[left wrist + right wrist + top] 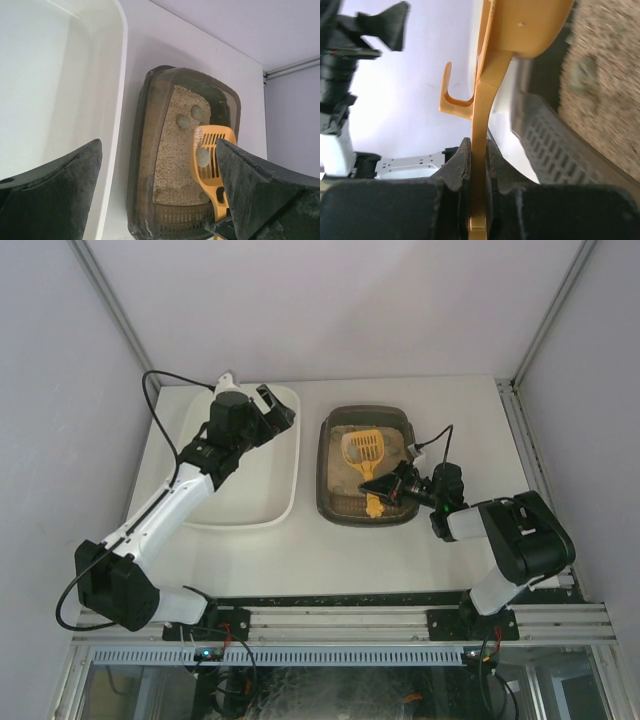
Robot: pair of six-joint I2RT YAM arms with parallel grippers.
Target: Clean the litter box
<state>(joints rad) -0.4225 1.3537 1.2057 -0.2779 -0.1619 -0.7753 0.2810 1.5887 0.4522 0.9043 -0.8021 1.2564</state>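
Right jaws clamp the handle of a yellow scoop [364, 448], its slotted head holding a grey clump [202, 156] over the litter box [372, 415] just ahead of them on the desk [330, 560]. Left jaws hang apart above the neighbouring white tub [250, 495].

no readable text, label, brand or number shows on anything from where i stand (all three views checked).
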